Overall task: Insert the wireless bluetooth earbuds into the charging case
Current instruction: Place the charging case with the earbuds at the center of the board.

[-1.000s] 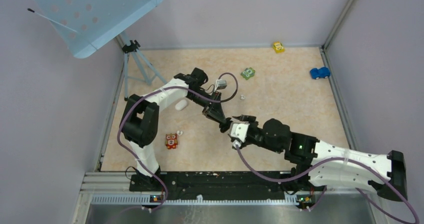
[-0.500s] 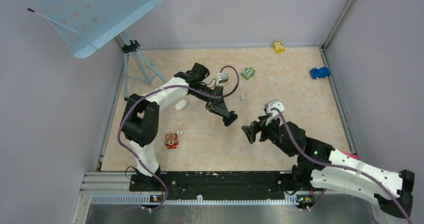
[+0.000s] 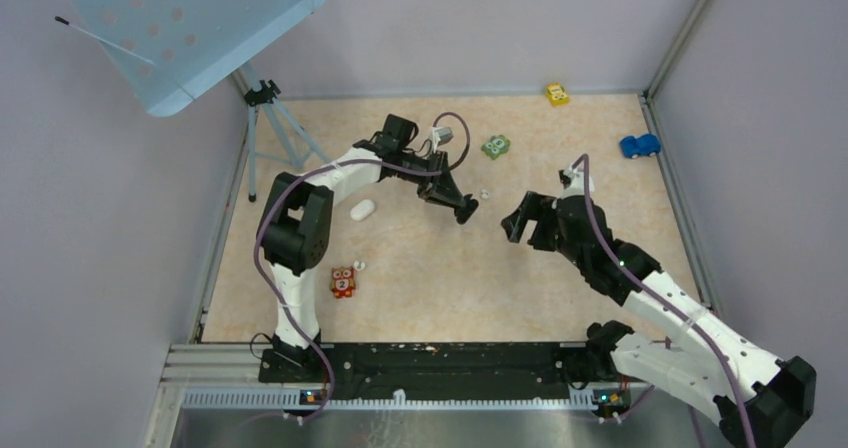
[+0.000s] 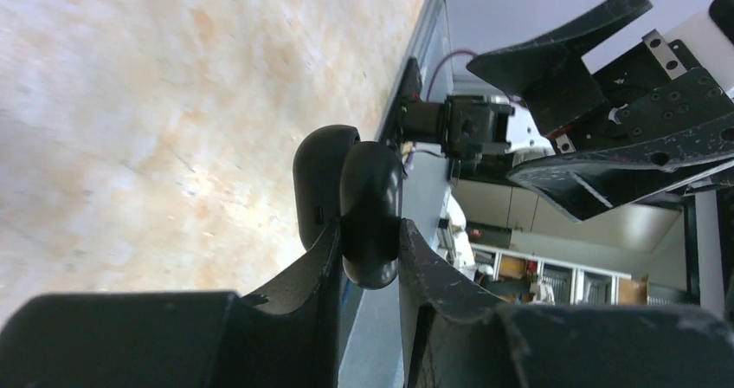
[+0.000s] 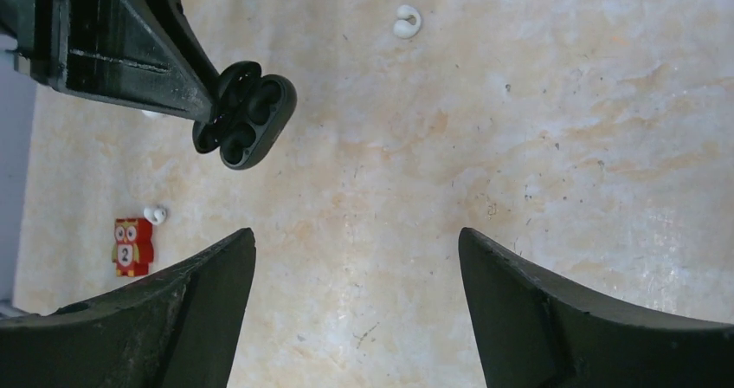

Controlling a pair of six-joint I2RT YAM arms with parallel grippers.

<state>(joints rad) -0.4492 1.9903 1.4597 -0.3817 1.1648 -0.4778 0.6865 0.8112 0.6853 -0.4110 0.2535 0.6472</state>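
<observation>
Left gripper (image 4: 368,232): my fingers are clamped on the black charging case (image 5: 247,115), lid swung open, both wells facing my right wrist camera. The wells are both empty. Right gripper (image 5: 357,241): fingers spread wide with nothing between them, hanging above the table (image 5: 537,145) near the case. One white earbud (image 5: 406,22) lies on the table beyond the case; a second white earbud (image 5: 156,215) lies just beside the red owl block (image 5: 132,247).
</observation>
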